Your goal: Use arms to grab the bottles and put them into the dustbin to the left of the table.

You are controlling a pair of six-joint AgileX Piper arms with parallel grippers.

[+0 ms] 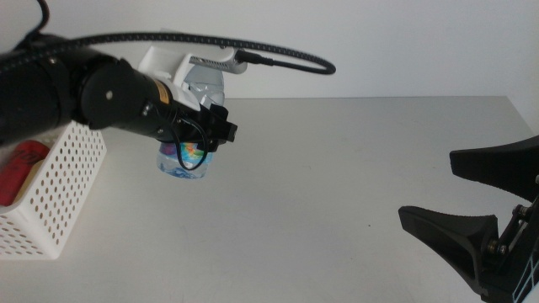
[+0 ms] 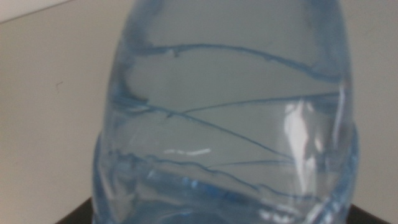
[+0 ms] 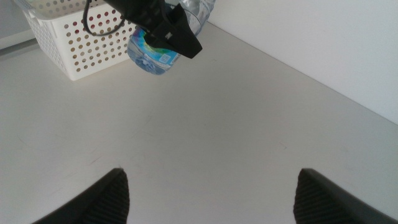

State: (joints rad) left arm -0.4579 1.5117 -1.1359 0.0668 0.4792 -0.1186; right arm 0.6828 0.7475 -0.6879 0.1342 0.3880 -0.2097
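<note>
A small clear water bottle [image 1: 184, 160] with a colourful label hangs above the table [image 1: 337, 185], with my left gripper [image 1: 210, 135] shut on it. It fills the left wrist view as the bottle [image 2: 230, 112], blue-tinted and ribbed. The bottle is just right of the white perforated dustbin [image 1: 67, 185], outside its wall. A red can [image 1: 21, 168] lies inside the dustbin. My right gripper [image 1: 472, 198] waits open and empty at the lower right. The right wrist view shows the bottle [image 3: 152, 53] beside the dustbin [image 3: 68, 37].
A white bracket [image 1: 185, 71] and a looping black cable [image 1: 278, 52] ride on the left arm, above the table's far edge. Bare tabletop stretches between the two grippers. A white wall rises behind the table.
</note>
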